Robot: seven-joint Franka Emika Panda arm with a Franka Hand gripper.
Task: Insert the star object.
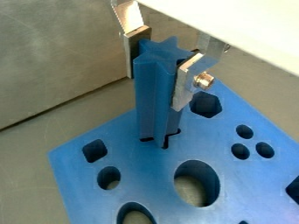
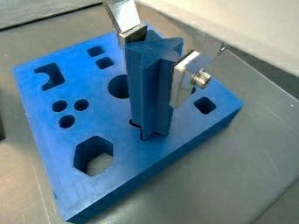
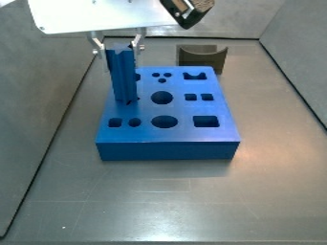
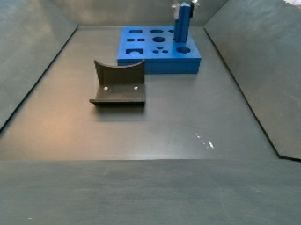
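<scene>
The star object (image 1: 152, 96), a tall blue ridged peg, stands upright on the large blue block (image 1: 239, 171), with its lower end at the star-shaped hole. My gripper (image 1: 158, 57) is shut on the peg's upper part, one silver finger on each side. Both wrist views show this; in a wrist view the peg (image 2: 149, 87) rises from the block (image 2: 47, 114) between the fingers of the gripper (image 2: 158, 57). In a side view the peg (image 3: 122, 72) stands on the block's (image 3: 179, 134) left side under the gripper (image 3: 115, 43). It also shows in a side view (image 4: 182, 25).
A dark grey curved piece (image 4: 118, 85) lies on the floor apart from the block (image 4: 147, 53); it also shows behind the block in a side view (image 3: 200, 57). The block has several other shaped holes. Grey walls enclose the floor.
</scene>
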